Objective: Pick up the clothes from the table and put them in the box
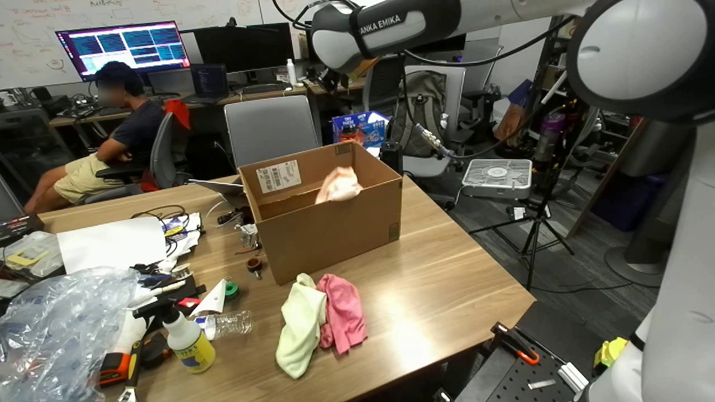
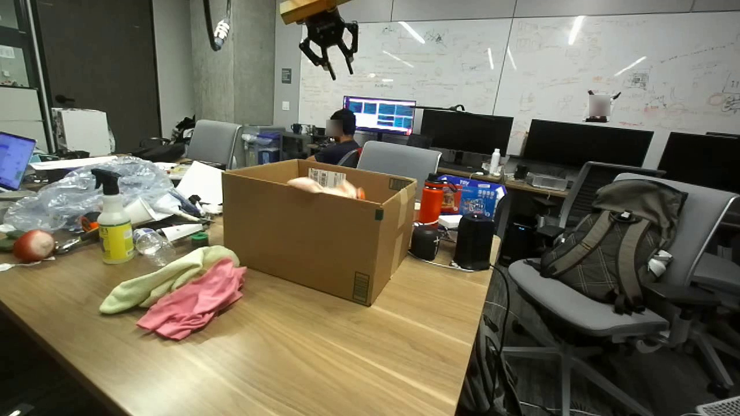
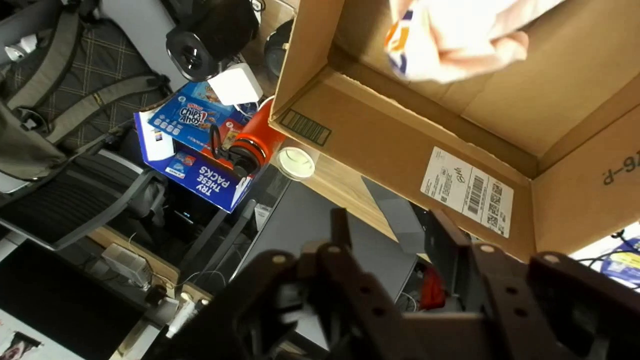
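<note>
Tool (image 2: 341, 74) is hanging, jaws apart; green cloth (image 1: 300, 329) and pink cloth (image 1: 344, 314) are lying on bench (image 1: 441, 268) beside box (image 1: 335, 240).

Free air above cloths (image 1: 301, 329), box (image 1: 335, 237) beside

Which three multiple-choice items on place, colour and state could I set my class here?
1. Where's the spray bottle? A) in the box B) on the table C) on a chair
2. What lies against the pale green cloth? A) pink cloth B) blue cloth C) black cloth
3. How is the hand? A) shut on cloth B) shut, empty C) open, empty

1 B: both exterior views show it there.
2 A: both show the two touching.
3 C: its fingers stand apart, gripping nothing.
</note>
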